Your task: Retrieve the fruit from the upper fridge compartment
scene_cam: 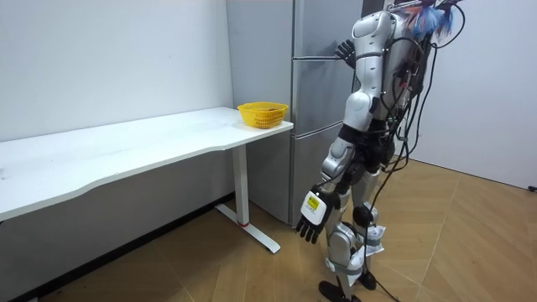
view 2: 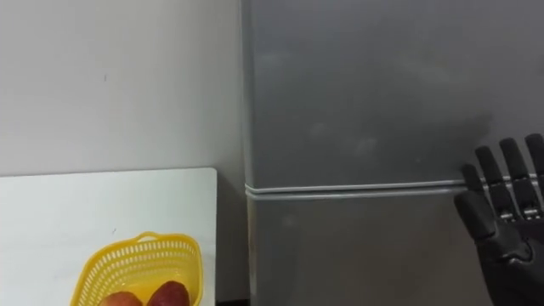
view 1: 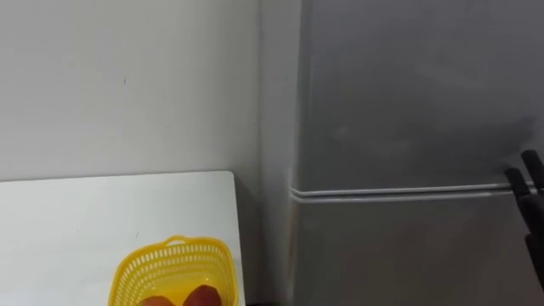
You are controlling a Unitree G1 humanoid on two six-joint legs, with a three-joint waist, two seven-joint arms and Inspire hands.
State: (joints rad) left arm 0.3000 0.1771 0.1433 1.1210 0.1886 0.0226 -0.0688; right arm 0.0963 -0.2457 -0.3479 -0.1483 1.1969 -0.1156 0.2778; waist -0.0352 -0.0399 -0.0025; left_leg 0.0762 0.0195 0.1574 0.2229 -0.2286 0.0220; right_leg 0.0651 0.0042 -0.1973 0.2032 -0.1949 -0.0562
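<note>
Robot: stood on the wooden floor right in front of the grey fridge, facing it, with the table's end at its left.
Fridge: its upper door was shut, so nothing inside it could be seen; a pale seam parted it from the lower door, which was also shut.
Right hand: was raised at the level of the seam, close before the fridge front at the right edge of the eye views. Its dark fingers were straight, spread and pointing up, holding nothing; whether they touched the door cannot be told.
Left hand: hung low beside the robot's leg in the room view, fingers loose and slightly spread, empty.
Table: white, against the white wall, its end just beside the fridge.
Basket: yellow, latticed, stood near the table's fridge-side corner with red fruits inside.
</note>
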